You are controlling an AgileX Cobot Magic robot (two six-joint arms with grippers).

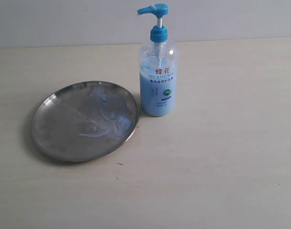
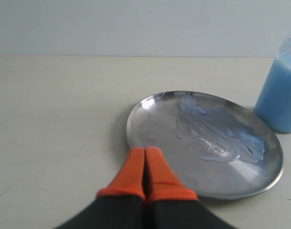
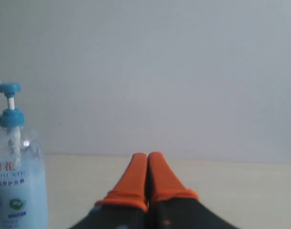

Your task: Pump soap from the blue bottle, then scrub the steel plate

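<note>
- Nearest, our left gripper (image 2: 145, 151) hung short of the steel plate (image 1: 55, 131), its orange jaws pressed together and empty.
- Our right gripper (image 3: 147, 156) was likewise closed on nothing, clear of the blue bottle (image 1: 158, 90).
- The plate lay left of centre, with soap (image 1: 105, 117) smeared across its middle and right. We judged the pumping and the scrubbing still to come.
- Farther off, just right of the plate, the bottle stood upright with nothing touching it.
</note>
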